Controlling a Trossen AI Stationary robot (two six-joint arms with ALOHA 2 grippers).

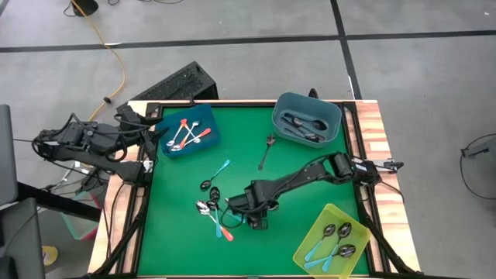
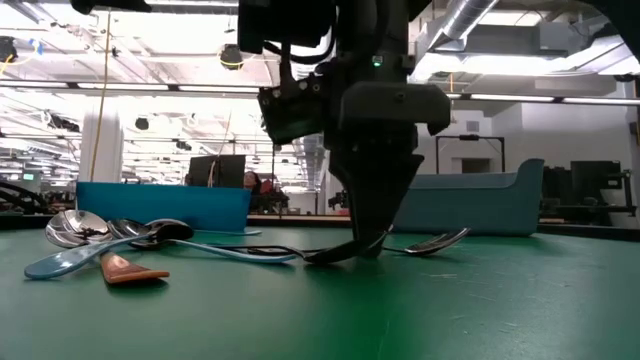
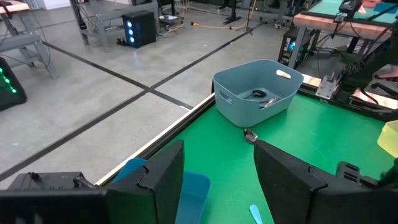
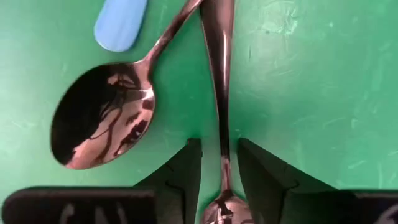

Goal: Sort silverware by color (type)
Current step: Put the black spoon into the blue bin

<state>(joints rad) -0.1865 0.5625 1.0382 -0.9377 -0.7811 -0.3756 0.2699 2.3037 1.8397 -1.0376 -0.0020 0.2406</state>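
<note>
- I'm in the pick step: my right hand (image 1: 256,219) is down on the green tabletop (image 1: 310,178), in the loose cluster of spoons (image 1: 213,211) just left of it, well apart from the grey-blue bin (image 1: 307,120).
- In the right wrist view its two fingers (image 4: 180,171) straddle the neck of a dark metal spoon (image 4: 219,93), one on each side, with a sliver of green showing between finger and handle. I read them as part-open and not clamped; the spoon lies flat on the tabletop.
- A second dark spoon (image 4: 102,115) lies just beside it, bowl up, next to a light blue handle tip (image 4: 121,22).
- Next I judge I must close on the neck without catching the neighbour, lift, and carry it to the grey-blue bin, which already holds dark spoons.
- The blue tray (image 1: 188,130) holds orange-red and pale-handled spoons; the yellow-green bin (image 1: 335,238) holds blue-handled ones.
- One dark spoon (image 1: 267,151) lies alone just below the grey-blue bin.
- My left hand (image 3: 217,180) waits part-open and empty over the blue tray's corner, far from the grey-blue bin.
</note>
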